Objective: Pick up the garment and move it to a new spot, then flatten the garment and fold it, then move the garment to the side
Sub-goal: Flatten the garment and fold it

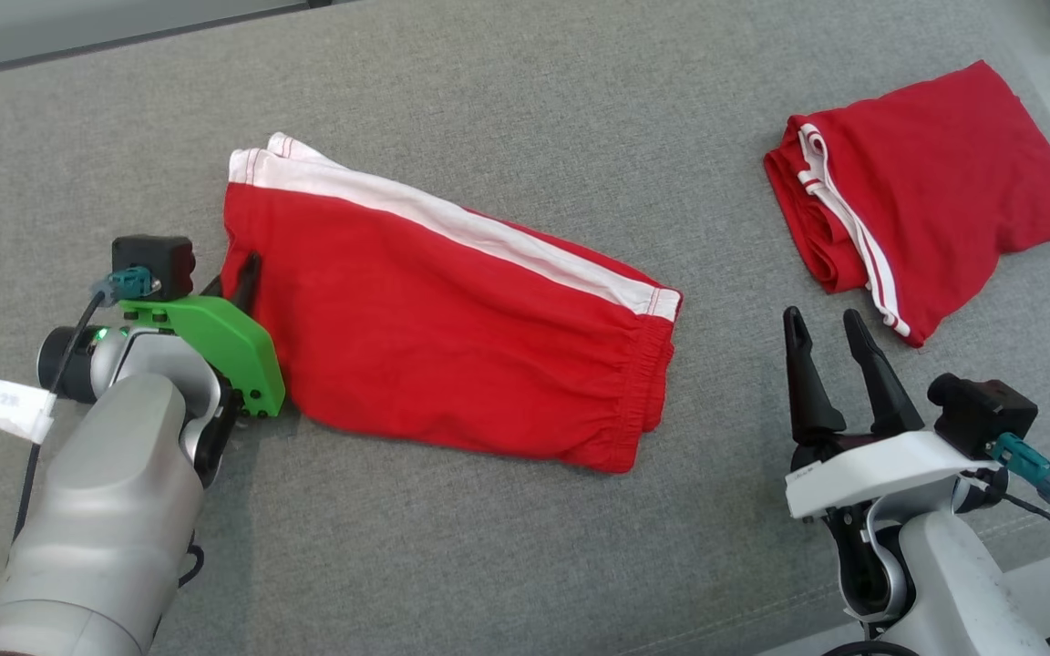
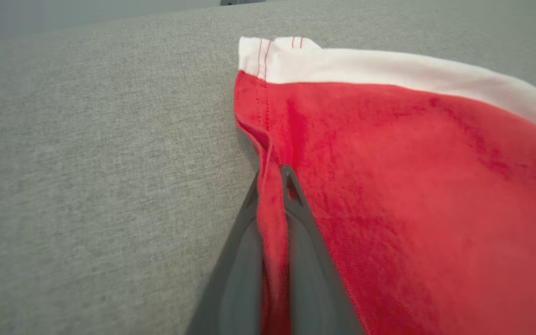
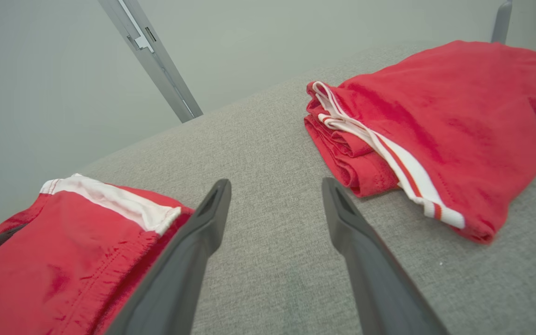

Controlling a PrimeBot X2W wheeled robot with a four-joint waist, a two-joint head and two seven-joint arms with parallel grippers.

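Garment (image 1: 452, 346): red shorts w/ white stripe along the upper edge, lying mostly flat on the grey cloth, ctr-left of head view, long axis running upper left to lower right. Leg hem at the left end, white band w/ red stitching at its upper-left corner. Gathered elastic waistband at the right end, layers stacked, slightly crinkled. Few soft wrinkles across the red panel. In left wrist view, garment (image 2: 412, 186) fills the right half; a thin fold of the hem edge is raised and pinched by the left gripper (image 2: 272, 177). Right wrist view: waistband end (image 3: 54, 260) at lower left.
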